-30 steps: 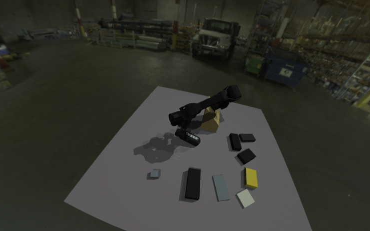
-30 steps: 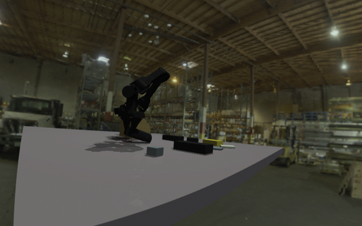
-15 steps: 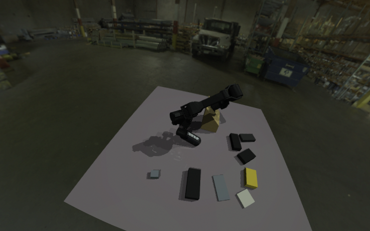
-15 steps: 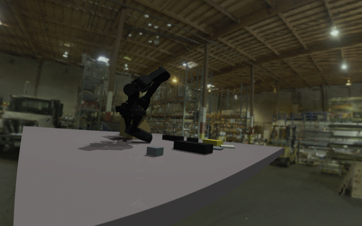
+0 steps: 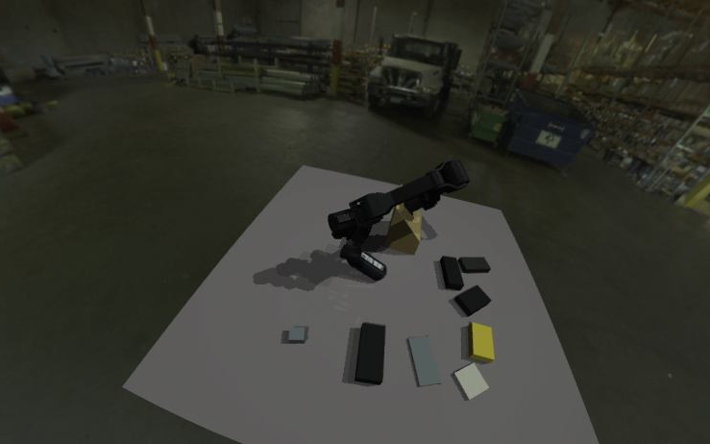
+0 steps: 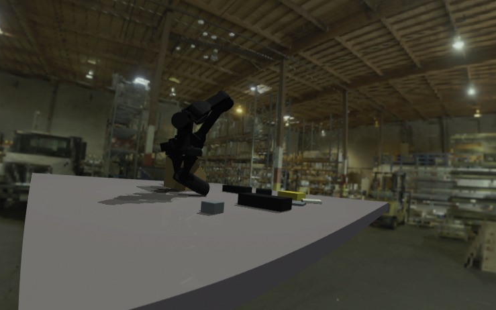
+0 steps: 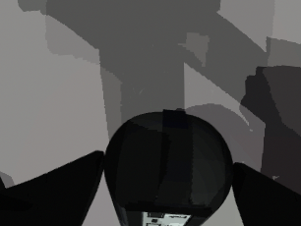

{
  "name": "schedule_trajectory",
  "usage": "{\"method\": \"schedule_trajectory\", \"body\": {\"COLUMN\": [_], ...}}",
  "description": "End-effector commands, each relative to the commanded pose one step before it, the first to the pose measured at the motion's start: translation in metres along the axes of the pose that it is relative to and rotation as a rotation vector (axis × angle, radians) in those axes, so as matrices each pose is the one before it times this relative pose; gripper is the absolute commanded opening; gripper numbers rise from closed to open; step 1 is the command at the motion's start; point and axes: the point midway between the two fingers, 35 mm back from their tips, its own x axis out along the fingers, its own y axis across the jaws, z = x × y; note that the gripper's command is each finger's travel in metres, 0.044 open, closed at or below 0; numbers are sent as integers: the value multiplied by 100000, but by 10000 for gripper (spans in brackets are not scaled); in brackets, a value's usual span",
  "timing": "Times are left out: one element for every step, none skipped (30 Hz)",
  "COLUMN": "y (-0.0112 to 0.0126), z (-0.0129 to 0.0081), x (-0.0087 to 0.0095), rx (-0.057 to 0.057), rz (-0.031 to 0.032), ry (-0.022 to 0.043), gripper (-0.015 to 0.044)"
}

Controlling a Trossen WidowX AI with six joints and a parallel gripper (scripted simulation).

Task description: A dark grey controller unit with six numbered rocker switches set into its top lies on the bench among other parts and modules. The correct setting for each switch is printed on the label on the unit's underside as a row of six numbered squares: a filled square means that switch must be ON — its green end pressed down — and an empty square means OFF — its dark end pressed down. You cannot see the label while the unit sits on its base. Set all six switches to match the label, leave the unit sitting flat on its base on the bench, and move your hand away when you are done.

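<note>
The dark controller unit (image 5: pixel 378 270) (image 6: pixel 199 186) (image 7: pixel 148 172) is tilted between the fingers of my gripper (image 5: pixel 351 249) (image 6: pixel 180 174) (image 7: pixel 169 165), which is shut on it, one fingertip against each side in the wrist view. One end slants down close to the bench (image 5: pixel 225 341) (image 6: pixel 88 238); I cannot tell whether it touches. A pale printed patch (image 5: pixel 373 259) (image 7: pixel 167 218) shows on one face, partly cut off in the wrist view. Its marks are too small or cropped to read. The rocker switches are not visible.
A tan wedge-shaped block (image 5: pixel 405 236) stands behind the unit. A small grey-blue block (image 5: pixel 297 333) (image 6: pixel 211 207), a long black block (image 5: pixel 370 353) (image 6: pixel 264 201) and a grey-blue plate (image 5: pixel 424 360) lie nearer the front. Several black blocks, a yellow block (image 5: pixel 480 341) and a pale tile (image 5: pixel 471 381) lie right.
</note>
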Motion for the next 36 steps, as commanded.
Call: {"method": "schedule_trajectory", "body": {"y": [-49, 0, 0, 0, 0, 0, 0, 0, 0, 0, 0, 0, 0, 0, 0, 0, 0, 0, 0, 0, 0, 0, 0, 0, 0, 0, 0, 0, 0, 0, 0, 0, 0, 0, 0, 0], "z": [-385, -52, -53, -53, -54, -54, -55, -55, -55, -56, -56, -56, -57, -57, -57, -58, -58, -59, -59, -59, -60, -60, -60, -60, -61, -61, -62, -62, -62, -62, -63, -63, -64, -64, -64, -64], "x": [-410, -62, -62, -61, -61, -60, -60, -60, -60, -59, -59, -58, -58, -58, -57, -57, -56, -56, -56, -56, -55, -54, -54, -54, -54, -53, -53, -52, -52, -52, -52, -51, -50, -50, -50, -49], "rx": [-143, 1, 1, 1, 1, 1, 1, 1, 1, 1, 1, 1, 1, 1, 1, 1, 1, 1, 1, 1, 1, 1, 1, 1, 1, 1, 1, 1, 1, 1, 1, 1, 1, 1, 1, 1], "rz": [-54, -1, -1, -1, -1, -1, -1, -1, -1, -1, -1, -1, -1, -1, -1, -1, -1, -1, -1, -1, -1, -1, -1, -1, -1, -1, -1, -1, -1, -1, -1, -1, -1, -1, -1, -1], "ry": [145, 1, 1, 1, 1, 1, 1, 1, 1, 1, 1, 1, 1, 1, 1, 1, 1, 1, 1, 1, 1, 1, 1, 1, 1, 2, 2, 2, 2, 2, 2, 2, 2, 2, 2, 2], "gripper": [336, 336, 336, 336, 336, 336, 336, 336, 336, 336, 336, 336, 336, 336, 336, 336, 336, 336, 336, 336, 336, 336, 336, 336, 336, 336, 336, 336, 336, 336, 336, 336, 336, 336, 336, 336]}}
